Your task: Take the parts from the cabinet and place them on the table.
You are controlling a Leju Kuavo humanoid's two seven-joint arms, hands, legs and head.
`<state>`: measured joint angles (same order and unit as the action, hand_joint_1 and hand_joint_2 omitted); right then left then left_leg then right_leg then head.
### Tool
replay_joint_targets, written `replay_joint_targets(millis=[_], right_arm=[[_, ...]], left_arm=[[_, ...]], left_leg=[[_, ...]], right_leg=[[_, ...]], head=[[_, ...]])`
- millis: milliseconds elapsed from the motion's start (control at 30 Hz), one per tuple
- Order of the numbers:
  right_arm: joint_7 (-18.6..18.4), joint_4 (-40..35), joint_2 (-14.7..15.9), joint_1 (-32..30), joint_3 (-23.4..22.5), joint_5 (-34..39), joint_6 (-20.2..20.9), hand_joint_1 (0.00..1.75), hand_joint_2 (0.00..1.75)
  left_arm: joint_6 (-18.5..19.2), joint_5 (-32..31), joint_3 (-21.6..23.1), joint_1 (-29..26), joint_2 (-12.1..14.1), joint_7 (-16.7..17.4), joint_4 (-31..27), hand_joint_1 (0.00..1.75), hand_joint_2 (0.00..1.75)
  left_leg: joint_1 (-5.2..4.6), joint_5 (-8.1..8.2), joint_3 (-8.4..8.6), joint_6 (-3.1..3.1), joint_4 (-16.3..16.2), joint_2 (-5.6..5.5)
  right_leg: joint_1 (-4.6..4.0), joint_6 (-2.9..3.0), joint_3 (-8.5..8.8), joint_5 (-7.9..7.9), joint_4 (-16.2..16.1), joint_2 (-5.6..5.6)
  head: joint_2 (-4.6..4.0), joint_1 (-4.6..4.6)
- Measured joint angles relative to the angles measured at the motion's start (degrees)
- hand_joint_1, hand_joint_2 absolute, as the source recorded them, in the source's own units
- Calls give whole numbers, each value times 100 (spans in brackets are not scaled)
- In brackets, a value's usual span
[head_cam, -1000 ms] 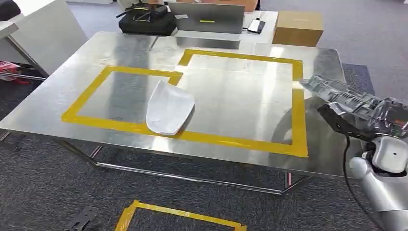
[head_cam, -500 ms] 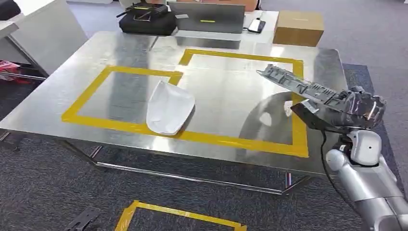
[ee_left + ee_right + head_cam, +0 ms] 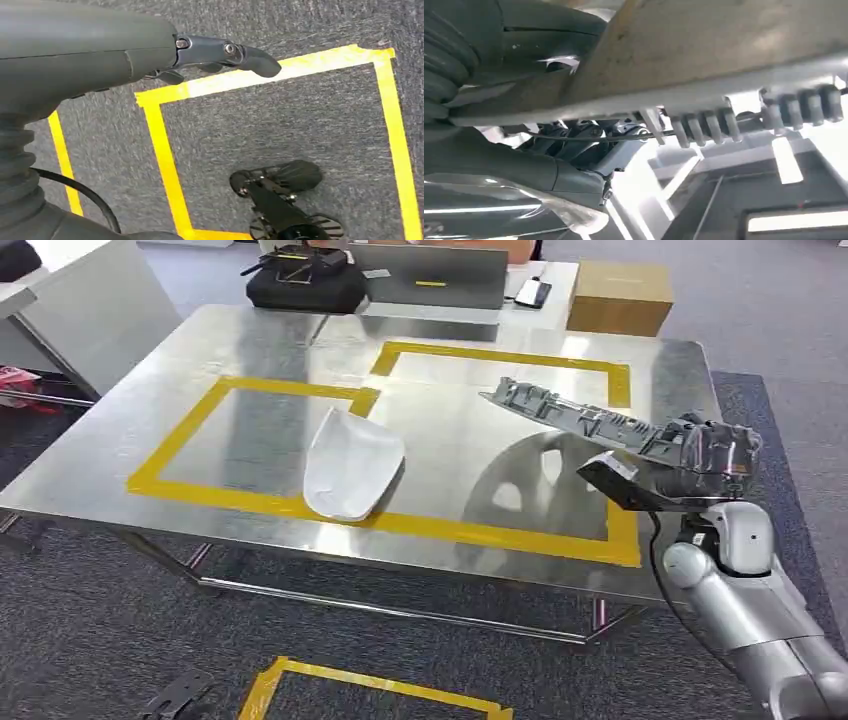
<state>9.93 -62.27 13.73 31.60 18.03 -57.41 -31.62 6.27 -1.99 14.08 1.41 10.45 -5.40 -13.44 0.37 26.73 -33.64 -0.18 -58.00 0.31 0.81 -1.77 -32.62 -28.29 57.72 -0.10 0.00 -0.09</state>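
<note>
My right hand (image 3: 690,465) grips one end of a long grey ribbed plastic part (image 3: 575,418), held above the right taped rectangle of the steel table (image 3: 200,350); its free end points toward the table's middle. Up close in the right wrist view the same part (image 3: 734,55) crosses over my hand (image 3: 524,150). A white curved shell part (image 3: 350,465) lies on the table, straddling the near tape line between the two rectangles. My left hand (image 3: 150,55) hangs over the carpet with its fingers loosely out and nothing in it.
Yellow tape (image 3: 430,525) marks two rectangles on the table. A black bag (image 3: 305,282), a grey laptop (image 3: 430,278) and a cardboard box (image 3: 620,295) stand behind the table. A white cabinet (image 3: 90,310) is at the left. Yellow tape (image 3: 165,165) marks the carpet.
My right hand has carried the grey ribbed part leftward from beyond the table's right edge to over the right taped rectangle. The white shell has stayed put.
</note>
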Motion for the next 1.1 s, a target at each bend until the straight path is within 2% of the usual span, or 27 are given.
replay_joint_targets(millis=[167, 333, 367, 467, 500, 700, 967, 1000, 1033, 1100], right_arm=[[561, 0, -20, 19, 170, 872, 336, 175, 175], [644, 0, -55, 22, 297, 959, 404, 175, 175], [644, 0, -61, 22, 323, 963, 404, 0, 0], [710, 0, -85, 21, 376, 1110, 404, 0, 0], [752, 0, -98, 22, 382, 1202, 408, 0, 0], [530, 0, -173, 23, 454, 1208, 548, 0, 0], [507, 0, -195, 23, 489, 1201, 585, 0, 0], [414, 0, -197, 26, 492, 1208, 652, 0, 0], [164, 0, -208, 45, 492, 1210, 842, 0, 0], [-591, 0, -227, 134, 496, 1245, 1547, 0, 0]], left_arm=[[28, -68, 11, 11, 17, -17, 0, 0, 175], [46, -116, 44, 16, 28, -26, 0, 0, 175], [57, -120, 55, 15, 30, -26, 0, 0, 175], [63, -122, 90, 14, 37, -31, 0, 0, 175], [61, -127, 103, 11, 41, -31, 0, 0, 0], [-7, -159, 146, 4, 50, -31, 0, 0, 0], [-18, -159, 149, -4, 50, -24, 0, 0, 0], [-18, -155, 149, -7, 50, -18, 0, 0, 0], [-18, -129, 149, -9, 50, 4, 0, 0, 0], [-28, -94, 147, -11, 44, 33, 0, 0, 0]], left_leg=[[1, 0, -1, 0, 0, -1], [1, 0, -1, 0, 0, -1], [1, 0, -1, 0, 0, -1], [0, 0, 0, 0, 0, -1], [0, 0, -1, 0, 0, -1], [1, 0, 0, 0, 0, -1], [1, 0, 0, 0, 0, -1], [1, 0, 0, 0, 0, -1], [1, 0, 0, 0, 0, 0], [0, 0, 0, 0, 0, 1]], right_leg=[[0, 0, 0, 0, 0, -5], [-1, 0, 1, 0, 0, -4], [-1, 0, 0, 0, 0, -4], [-1, 0, 1, 0, 0, -3], [-1, 0, 1, 0, 0, -3], [-1, 0, 2, 0, 0, -4], [-1, 0, 2, 0, 0, -4], [-1, 0, 3, 0, 0, -3], [-1, 0, 2, 0, 0, -1], [-1, 0, 2, 0, 0, 3]], head=[[0, -2], [0, 0], [0, 0], [0, 0], [0, 0], [0, 0], [0, 0], [0, 0], [0, 0], [0, 0]])
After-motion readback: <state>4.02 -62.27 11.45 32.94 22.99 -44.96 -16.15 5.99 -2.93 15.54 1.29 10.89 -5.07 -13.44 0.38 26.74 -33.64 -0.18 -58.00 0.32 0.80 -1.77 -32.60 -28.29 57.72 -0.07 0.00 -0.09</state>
